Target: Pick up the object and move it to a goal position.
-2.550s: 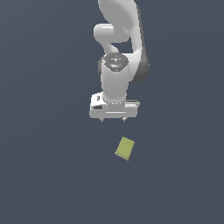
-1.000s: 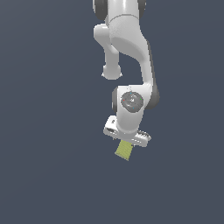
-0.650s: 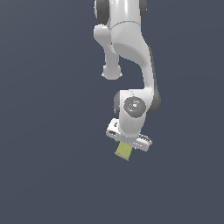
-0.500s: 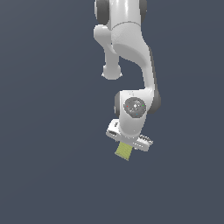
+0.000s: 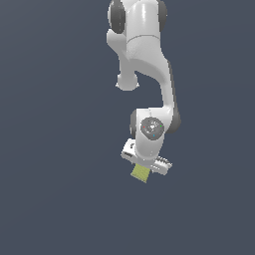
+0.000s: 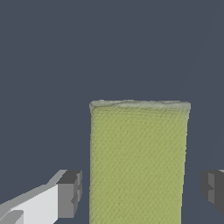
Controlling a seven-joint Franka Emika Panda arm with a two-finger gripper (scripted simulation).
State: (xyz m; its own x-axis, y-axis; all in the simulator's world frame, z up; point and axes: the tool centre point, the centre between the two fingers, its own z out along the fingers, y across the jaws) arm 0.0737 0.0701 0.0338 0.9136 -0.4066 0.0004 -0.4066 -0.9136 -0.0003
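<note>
The object (image 5: 141, 173) is a small flat yellow-green block with a fine texture, lying on the dark floor. In the exterior view only its lower end shows under the white gripper (image 5: 146, 165), which sits low right over it. In the wrist view the object (image 6: 139, 162) fills the space between the two grey fingertips (image 6: 70, 194), with a narrow gap on each side. The gripper (image 6: 142, 190) is open and straddles the block without clamping it. The goal position is not marked in either view.
The white arm (image 5: 144, 55) reaches down from the top of the exterior view. Around the block there is only plain dark grey floor (image 5: 60, 189).
The gripper moved from above and beside the block, turned to line up with it, and came down over it. Over the last second it sank slightly lower. The block has not moved.
</note>
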